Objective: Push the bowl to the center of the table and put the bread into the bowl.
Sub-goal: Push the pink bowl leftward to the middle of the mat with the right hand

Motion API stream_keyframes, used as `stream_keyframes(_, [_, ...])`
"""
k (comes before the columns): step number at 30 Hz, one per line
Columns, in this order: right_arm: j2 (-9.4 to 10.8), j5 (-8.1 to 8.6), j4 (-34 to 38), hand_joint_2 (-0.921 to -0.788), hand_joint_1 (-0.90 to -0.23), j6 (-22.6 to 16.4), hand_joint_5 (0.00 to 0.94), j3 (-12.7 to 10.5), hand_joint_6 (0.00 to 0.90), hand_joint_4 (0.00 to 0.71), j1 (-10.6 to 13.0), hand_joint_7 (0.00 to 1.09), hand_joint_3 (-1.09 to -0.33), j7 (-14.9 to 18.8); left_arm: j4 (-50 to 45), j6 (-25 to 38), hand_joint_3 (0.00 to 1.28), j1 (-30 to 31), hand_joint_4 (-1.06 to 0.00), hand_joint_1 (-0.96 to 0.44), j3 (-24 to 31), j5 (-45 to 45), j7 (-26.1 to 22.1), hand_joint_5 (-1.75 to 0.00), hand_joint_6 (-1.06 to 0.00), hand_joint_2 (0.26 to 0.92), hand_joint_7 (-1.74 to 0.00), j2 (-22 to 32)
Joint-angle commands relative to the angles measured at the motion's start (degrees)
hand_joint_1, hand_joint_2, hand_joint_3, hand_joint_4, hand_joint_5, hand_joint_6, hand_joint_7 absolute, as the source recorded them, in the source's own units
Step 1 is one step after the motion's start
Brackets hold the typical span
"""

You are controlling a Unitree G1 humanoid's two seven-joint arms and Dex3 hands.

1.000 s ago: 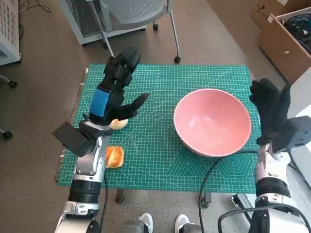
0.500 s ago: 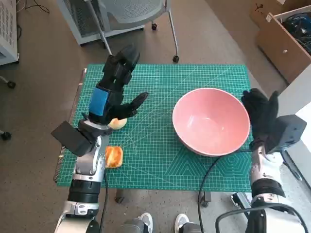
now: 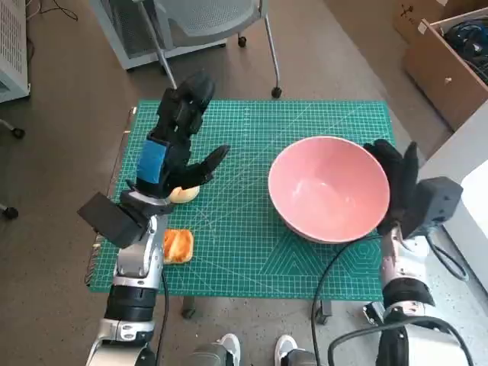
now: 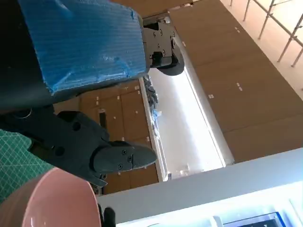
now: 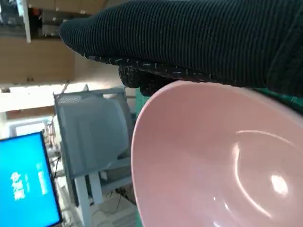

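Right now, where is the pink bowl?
In the head view the bowl sits on the right half of the green mat, with the right hand against its right rim.

Left hand (image 3: 172,145) is chunky black plastic with a strip of blue tape across its back, small screws showing near the fingers (image 4: 118,158). Right hand (image 3: 396,183) wears a ribbed black knit glove, and a black cable (image 3: 329,267) trails off below its wrist. Both forearms are pale silver-grey with black rings.
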Motion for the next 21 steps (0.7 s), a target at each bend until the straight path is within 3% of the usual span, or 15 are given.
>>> stream_keyframes(1, [1.6, -0.34, 0.4, -0.921, -0.629, 0.1, 0.001, 0.1, 0.155, 0.211, -0.7, 0.25, -0.763, 0.7, -1.7, 0.8, 0.51, 0.8, -0.06, -0.24, 0.1, 0.4, 0.5, -0.27, 0.0, 0.745, -0.62, 0.5])
stream_keyframes(21, [5.1, -0.92, 0.3, -0.921, -0.634, 1.2, 0.0, 0.8, 0.143, 0.201, -4.9, 0.25, -0.787, 1.9, -5.5, 2.9, 0.53, 3.0, -0.05, -0.27, 0.3, 0.1, 0.9, -0.29, 0.0, 0.732, -0.62, 0.7])
